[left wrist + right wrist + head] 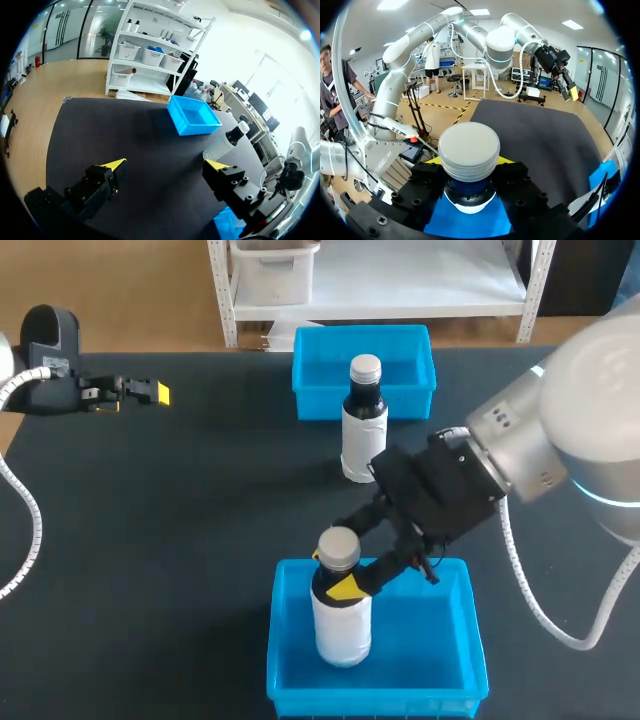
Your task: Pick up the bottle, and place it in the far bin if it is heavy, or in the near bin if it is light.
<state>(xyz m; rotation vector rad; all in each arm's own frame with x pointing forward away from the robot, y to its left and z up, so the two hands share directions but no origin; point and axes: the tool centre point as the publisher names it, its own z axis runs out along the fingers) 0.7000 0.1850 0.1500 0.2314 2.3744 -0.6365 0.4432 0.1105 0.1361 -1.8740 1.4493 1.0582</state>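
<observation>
A dark bottle (341,615) with a white label and grey cap stands upright inside the near blue bin (472,645). My right gripper (334,574) is shut on its neck just below the cap. In the right wrist view the cap (469,149) sits between the black fingers (525,192), with the bin's blue floor (470,225) below. Whether the bottle rests on the floor I cannot tell. The far blue bin (318,405) stands at the back. My left gripper (150,393) is open and holds nothing at the far left, well away from both bins.
A second, similar bottle (364,422) stands upright on the black table just in front of the far bin, close behind my right wrist. The left wrist view shows this bottle (226,144) and the far bin (192,129) ahead of the open gripper (165,165).
</observation>
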